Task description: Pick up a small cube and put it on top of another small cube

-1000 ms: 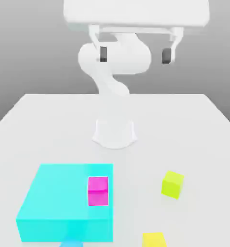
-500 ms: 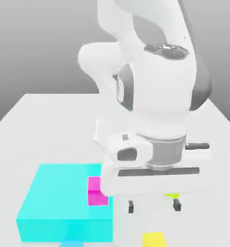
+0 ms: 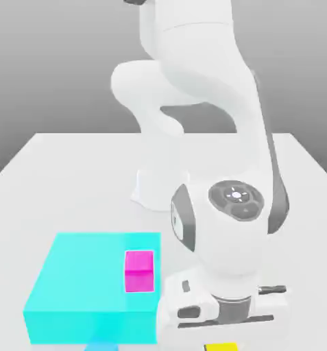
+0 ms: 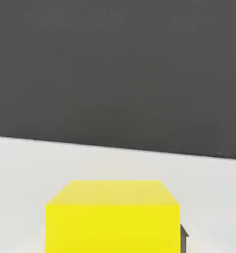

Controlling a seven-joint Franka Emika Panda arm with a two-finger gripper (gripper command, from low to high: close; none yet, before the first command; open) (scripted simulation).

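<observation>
Presently the arm is bent low over the tabletop's (image 3: 63, 158) near edge, hand pressed down on a yellow cube (image 4: 112, 220) there. Hand view: cube sits close, one dark finger (image 4: 184, 233) tight against its side, so I judge the fingers clamped on it. Grip depth can't be told.

Risks: a shallow or off-centre pinch could let the cube twist or slip on lifting. A sideways swing could clip the magenta cube (image 3: 139, 271) perched near the edge of the big cyan block (image 3: 83, 274), just beside the hand. The bulky wrist hides part of the tabletop beyond.
</observation>
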